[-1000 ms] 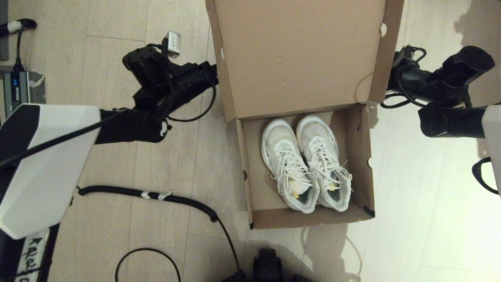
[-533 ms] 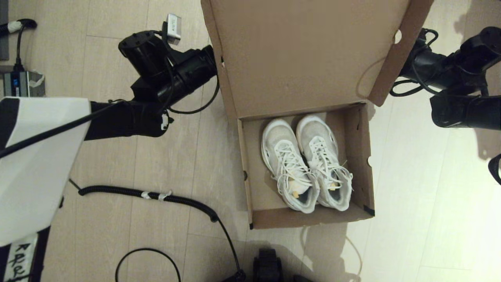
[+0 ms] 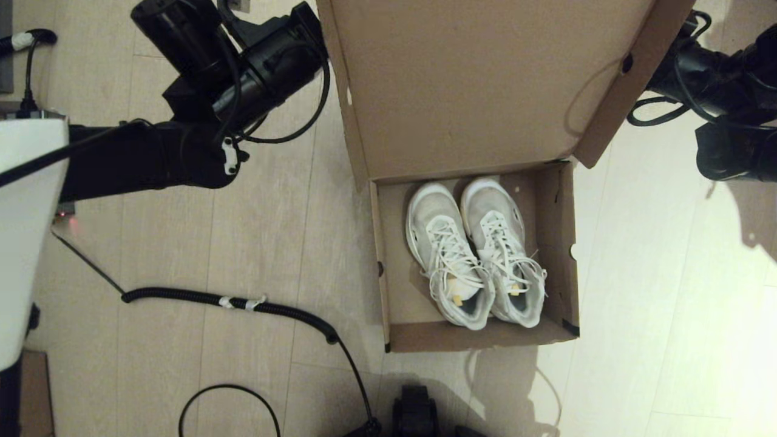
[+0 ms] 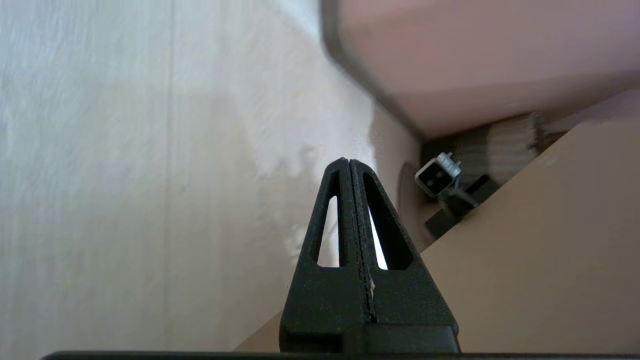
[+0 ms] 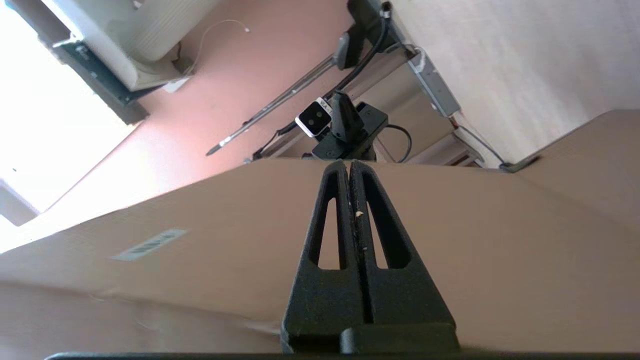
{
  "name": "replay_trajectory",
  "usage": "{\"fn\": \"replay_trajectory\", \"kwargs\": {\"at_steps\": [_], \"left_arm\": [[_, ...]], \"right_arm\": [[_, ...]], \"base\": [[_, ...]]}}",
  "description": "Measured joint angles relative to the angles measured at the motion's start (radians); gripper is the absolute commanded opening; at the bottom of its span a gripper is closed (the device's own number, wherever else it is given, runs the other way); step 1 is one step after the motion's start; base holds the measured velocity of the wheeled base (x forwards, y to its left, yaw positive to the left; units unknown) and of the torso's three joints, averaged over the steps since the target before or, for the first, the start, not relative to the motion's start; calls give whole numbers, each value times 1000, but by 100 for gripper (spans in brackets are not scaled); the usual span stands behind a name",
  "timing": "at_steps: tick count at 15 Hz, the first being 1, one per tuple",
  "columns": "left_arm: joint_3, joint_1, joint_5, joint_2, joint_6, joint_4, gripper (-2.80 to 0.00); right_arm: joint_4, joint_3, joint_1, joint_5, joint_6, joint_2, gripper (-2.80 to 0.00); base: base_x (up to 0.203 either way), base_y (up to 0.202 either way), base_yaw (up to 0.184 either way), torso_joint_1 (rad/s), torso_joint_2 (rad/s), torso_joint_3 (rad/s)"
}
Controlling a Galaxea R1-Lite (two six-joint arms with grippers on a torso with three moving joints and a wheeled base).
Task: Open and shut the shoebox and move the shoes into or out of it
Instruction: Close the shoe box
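The brown shoebox (image 3: pixel 561 243) stands open on the floor, its hinged lid (image 3: pixel 473 85) raised at the far side and leaning away from me. Two white sneakers (image 3: pixel 446 255) (image 3: pixel 504 249) lie side by side in it, toes towards the lid. My left arm (image 3: pixel 267 54) reaches behind the lid's left edge and my right arm (image 3: pixel 716 67) behind its right edge. The head view hides both grippers. My left gripper (image 4: pixel 348 162) is shut and empty beside the lid's outer face (image 4: pixel 550 260). My right gripper (image 5: pixel 348 164) is shut and empty, close over the outer face (image 5: pixel 200 235) with its white label (image 5: pixel 150 244).
A black coiled cable (image 3: pixel 243 301) runs across the wooden floor left of the box. A black device (image 3: pixel 416 413) sits at the near edge below the box. Another cable (image 3: pixel 27 39) lies at the far left.
The lid has swung up and nearer to the head camera. Both arms have moved up and outwards along its side edges. The shoes have not moved.
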Motion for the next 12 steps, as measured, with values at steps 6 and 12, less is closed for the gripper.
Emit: {"fn": "replay_trajectory", "kwargs": {"at_steps": [6, 12], "left_arm": [[14, -71, 9, -68, -32, 7, -280], [132, -134, 10, -155, -32, -2, -280]], "right_arm": [[1, 43, -11, 0, 37, -88, -280], [0, 100, -20, 6, 63, -175, -280]], "base": [[0, 0, 0, 0, 0, 0], [0, 0, 0, 0, 0, 0]]}}
